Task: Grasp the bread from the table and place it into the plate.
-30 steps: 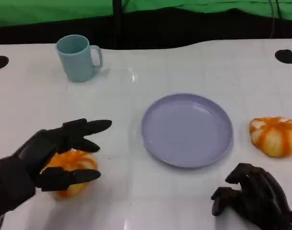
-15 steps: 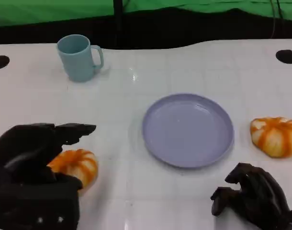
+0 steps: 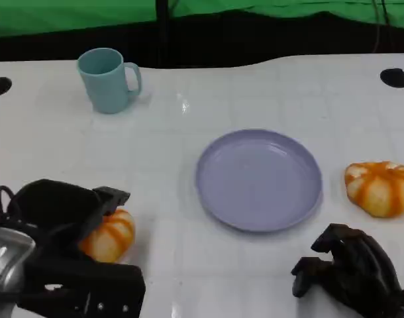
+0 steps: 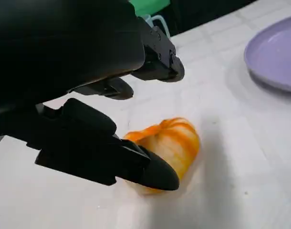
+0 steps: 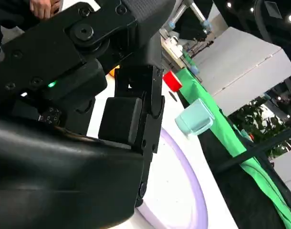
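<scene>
An orange-striped bread roll (image 3: 109,236) lies on the white table at the near left. My left hand (image 3: 56,215) hangs over it and hides its left part. In the left wrist view the roll (image 4: 171,143) lies between the thumb (image 4: 112,157) and the fingers (image 4: 155,62), which stand apart and are off its top. The lavender plate (image 3: 258,179) sits mid-table with nothing on it. My right hand (image 3: 351,271) hovers at the near right with its fingers curled in on nothing.
A second striped roll (image 3: 381,187) lies right of the plate. A light blue mug (image 3: 109,79) stands at the far left. Two dark round holes (image 3: 395,77) mark the table's far corners. A green backdrop runs behind the table.
My left hand has turned and come down over the near-left roll, its fingers now on either side of it. The right hand, plate, mug and other roll have not moved.
</scene>
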Action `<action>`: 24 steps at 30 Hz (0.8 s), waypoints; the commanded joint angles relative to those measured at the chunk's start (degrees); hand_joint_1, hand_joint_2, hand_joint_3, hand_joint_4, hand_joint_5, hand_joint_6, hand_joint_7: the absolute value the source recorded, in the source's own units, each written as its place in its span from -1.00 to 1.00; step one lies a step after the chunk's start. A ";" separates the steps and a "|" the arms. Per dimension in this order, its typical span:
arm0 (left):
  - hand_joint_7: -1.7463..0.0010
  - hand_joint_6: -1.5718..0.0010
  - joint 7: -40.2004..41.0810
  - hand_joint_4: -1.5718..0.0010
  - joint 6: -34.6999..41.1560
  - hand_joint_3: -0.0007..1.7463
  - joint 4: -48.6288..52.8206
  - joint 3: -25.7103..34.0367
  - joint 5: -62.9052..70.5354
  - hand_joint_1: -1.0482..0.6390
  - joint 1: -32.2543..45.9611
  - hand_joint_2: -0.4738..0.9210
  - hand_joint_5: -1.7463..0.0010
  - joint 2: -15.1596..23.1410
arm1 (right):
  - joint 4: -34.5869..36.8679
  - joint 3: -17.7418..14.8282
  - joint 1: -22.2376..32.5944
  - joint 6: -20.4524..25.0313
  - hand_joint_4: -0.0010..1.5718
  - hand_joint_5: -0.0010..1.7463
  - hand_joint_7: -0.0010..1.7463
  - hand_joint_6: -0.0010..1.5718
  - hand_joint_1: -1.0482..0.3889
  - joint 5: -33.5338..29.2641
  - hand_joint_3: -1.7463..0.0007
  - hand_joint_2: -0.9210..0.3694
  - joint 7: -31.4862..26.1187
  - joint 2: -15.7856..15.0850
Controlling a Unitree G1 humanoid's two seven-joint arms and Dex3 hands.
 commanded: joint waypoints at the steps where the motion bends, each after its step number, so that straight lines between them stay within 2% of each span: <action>1: 1.00 0.70 1.16 0.51 0.00 -1.00 6.02 -3.44 2.88 -0.64 -2.96 0.89 0.97 0.09 | -0.44 -0.17 0.35 -0.11 1.00 -0.18 -0.60 1.00 -0.98 0.18 0.99 -0.69 -0.26 -0.49; 6: 1.00 0.71 1.76 0.52 0.39 -1.00 7.52 -4.55 3.41 -0.65 -3.79 0.90 0.98 0.01 | -0.26 -0.19 0.27 -0.17 1.00 -0.19 -0.61 1.00 -0.96 0.26 0.99 -0.70 0.08 -0.54; 10: 0.99 0.72 4.01 0.54 1.74 -1.00 18.13 -8.66 5.97 -0.64 -7.51 0.89 0.99 -2.57 | -1.08 -0.08 0.68 -0.01 1.00 -0.17 -0.58 1.00 -0.99 0.02 1.00 -0.68 -0.83 -0.35; 18: 1.00 0.72 8.08 0.54 2.20 -1.00 26.74 -11.90 6.20 -0.65 -10.63 0.89 1.00 -3.70 | -1.15 -0.08 0.76 0.30 1.00 -0.17 -0.59 1.00 -0.98 0.36 1.00 -0.68 -0.60 -0.44; 22: 0.99 0.69 10.85 0.55 1.72 -0.99 30.70 -12.87 5.15 -0.61 -11.52 0.90 1.00 -4.18 | -1.24 -0.07 0.83 0.22 1.00 -0.15 -0.56 1.00 -0.99 0.25 1.00 -0.69 -0.83 -0.36; 24: 0.95 0.58 13.36 0.44 1.16 -0.98 33.13 -12.88 4.01 -0.46 -11.83 0.96 0.95 -4.83 | -1.00 -0.13 0.80 -0.06 1.00 -0.17 -0.57 1.00 -0.98 0.37 0.99 -0.68 -0.39 -0.35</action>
